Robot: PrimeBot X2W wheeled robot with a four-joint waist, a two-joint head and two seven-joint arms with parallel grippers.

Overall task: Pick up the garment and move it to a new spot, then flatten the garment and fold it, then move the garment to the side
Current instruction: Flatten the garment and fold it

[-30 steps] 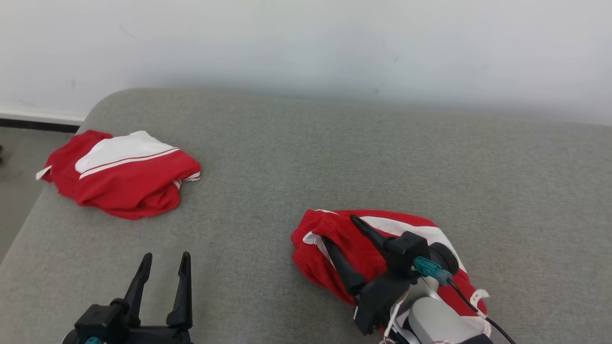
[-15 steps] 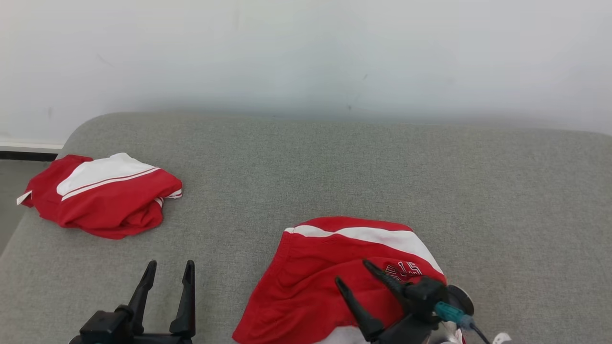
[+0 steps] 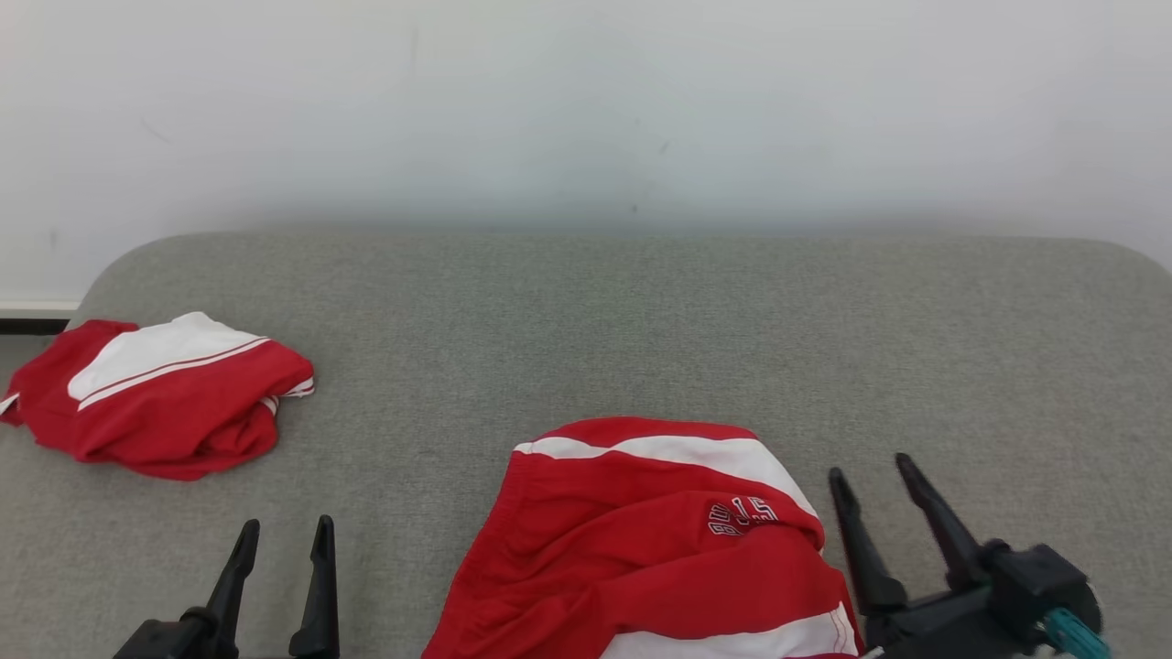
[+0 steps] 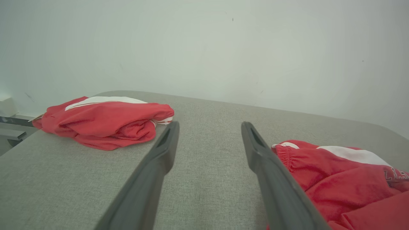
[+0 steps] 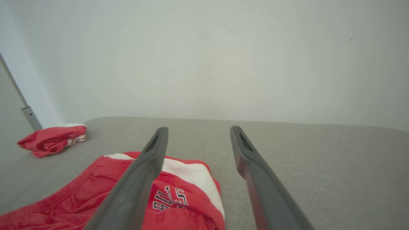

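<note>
Shorts [image 3: 659, 540] lie rumpled on the cushion [image 3: 641, 320], free of both pincers. Right pincer [image 3: 870, 468] hovers just right of them, spread and empty. Left pincer [image 3: 286, 523] sits well left of them, spread too. Flattening looks next: each pincer needs an edge to pull outward.

We see a plain indoor room, maybe a bedroom or a test room; we cannot tell which. A wide, soft, grey cloth pad [image 3: 641, 329], like a bed, stands against a bare white wall [image 3: 586, 110]. Red and white cloth shorts [image 3: 641, 549] lie on it.
</note>
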